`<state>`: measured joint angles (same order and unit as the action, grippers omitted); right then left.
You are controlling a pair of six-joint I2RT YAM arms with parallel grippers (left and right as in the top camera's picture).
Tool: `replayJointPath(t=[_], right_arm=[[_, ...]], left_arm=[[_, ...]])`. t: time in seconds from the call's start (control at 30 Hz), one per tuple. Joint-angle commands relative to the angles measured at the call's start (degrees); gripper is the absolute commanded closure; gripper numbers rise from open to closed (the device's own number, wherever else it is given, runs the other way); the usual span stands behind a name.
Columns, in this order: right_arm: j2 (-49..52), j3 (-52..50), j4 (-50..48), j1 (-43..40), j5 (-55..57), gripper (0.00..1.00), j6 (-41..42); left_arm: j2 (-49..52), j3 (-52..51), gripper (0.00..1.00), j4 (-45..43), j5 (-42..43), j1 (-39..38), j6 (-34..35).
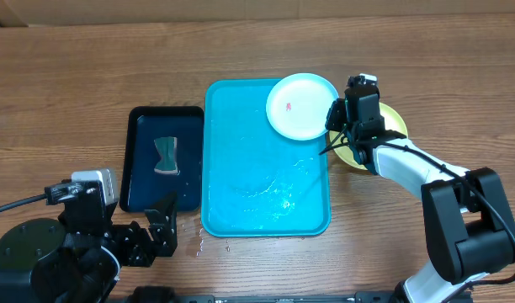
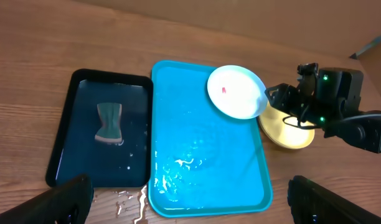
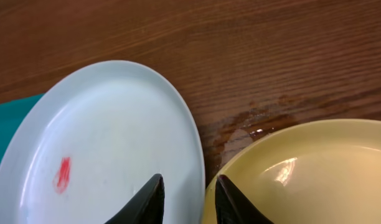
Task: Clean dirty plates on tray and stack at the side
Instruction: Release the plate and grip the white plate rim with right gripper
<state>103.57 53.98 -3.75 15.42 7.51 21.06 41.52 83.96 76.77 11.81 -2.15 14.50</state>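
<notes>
A light cyan plate (image 1: 299,105) with a small red smear lies over the far right corner of the wet cyan tray (image 1: 241,210), overhanging its rim. My right gripper (image 1: 335,118) is part open at this plate's right edge. In the right wrist view the gripper (image 3: 189,177) straddles the rim, one finger over the plate (image 3: 116,143) and the other on the side of a yellow-green plate (image 3: 315,174). That yellow-green plate (image 1: 395,118) rests on the table right of the tray, partly under the arm. My left gripper (image 2: 189,183) hangs open near the tray's front edge (image 2: 203,186), holding nothing.
A black tray (image 1: 144,118) left of the cyan one holds water and a teal sponge (image 1: 167,156). Spilled water (image 2: 131,199) lies on the wood between the two trays' front corners. The left arm's wrist and gripper fill the front left corner.
</notes>
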Motion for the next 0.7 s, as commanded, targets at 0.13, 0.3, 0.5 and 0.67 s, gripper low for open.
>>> replayJointPath(t=[0.13,0.3,0.5,0.67], right_arm=[[-0.2,0.0,1.3,0.0,-0.7,0.65,0.2],[-0.2,0.0,2.6,0.0,-0.7,0.65,0.2],[-0.2,0.0,3.5,0.0,-3.6,0.66,0.2],[-0.2,0.0,4.5,0.0,-4.0,0.69,1.7]], left_arm=[[0.1,0.6,0.0,-0.1,0.2,0.0,-0.1],[0.1,0.6,0.0,-0.1,0.2,0.0,-0.1],[0.1,0.6,0.0,-0.1,0.2,0.0,-0.1],[0.1,0.6,0.0,-0.1,0.2,0.0,-0.1]])
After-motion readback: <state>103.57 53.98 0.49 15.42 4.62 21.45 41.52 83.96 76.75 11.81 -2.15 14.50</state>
